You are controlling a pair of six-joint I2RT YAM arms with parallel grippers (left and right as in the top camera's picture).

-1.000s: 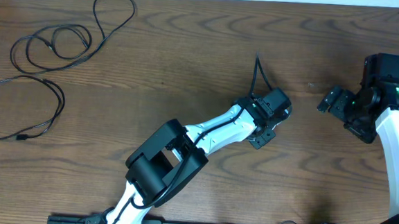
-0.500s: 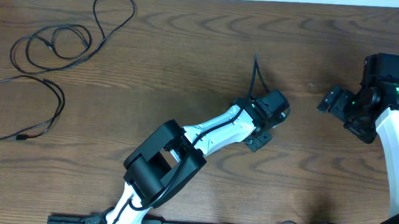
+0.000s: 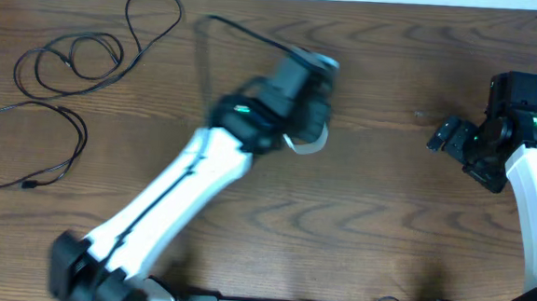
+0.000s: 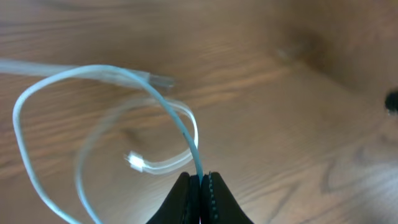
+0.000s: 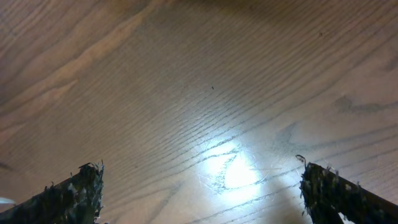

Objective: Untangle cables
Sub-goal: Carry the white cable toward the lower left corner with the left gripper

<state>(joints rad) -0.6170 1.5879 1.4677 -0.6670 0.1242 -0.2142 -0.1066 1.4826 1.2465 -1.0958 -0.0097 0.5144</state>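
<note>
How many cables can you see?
3: upper black cable and lower black cable looped at far left; white cable pinched in the left fingers. More may hide under the arm.

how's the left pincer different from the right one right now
The left pincer is shut on the white cable, whose loops hang ahead of it. The right pincer stands wide open with only the bare table between its fingers. In the overhead view the left pincer is blurred over the middle of the table, while the right pincer is sharp near the right edge. Both have dark fingers and face the wood.
</note>
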